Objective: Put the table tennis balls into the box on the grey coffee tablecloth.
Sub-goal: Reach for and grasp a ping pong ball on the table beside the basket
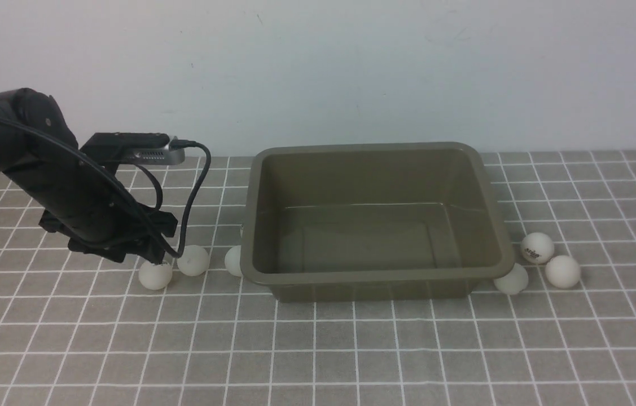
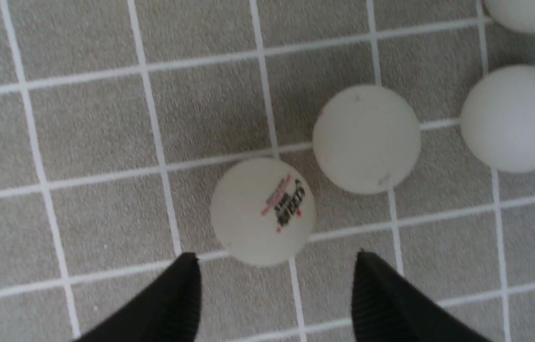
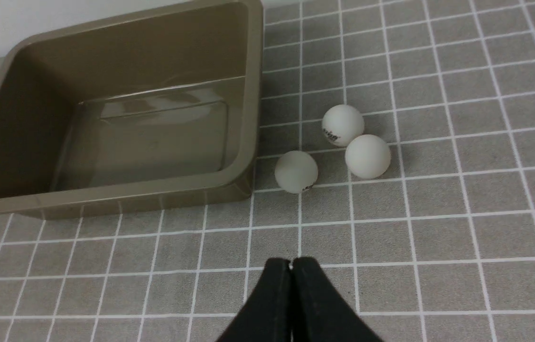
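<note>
Front view: box [image 1: 371, 276] between two clusters of table tennis balls [image 1: 562, 271]

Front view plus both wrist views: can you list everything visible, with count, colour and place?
table tennis balls: seven, white; four on the cloth left of the box, three to its right, none inside
box: one, olive-brown, middle of the cloth, empty
tablecloth: one, grey with a white grid, under everything
wall: one, pale, behind the cloth
left arm: one, black with a cable, reaching down at the left
left tool: one, black, open, low over a logo ball in the left group
right tool: one, black, shut, seen only in its own wrist view
</note>
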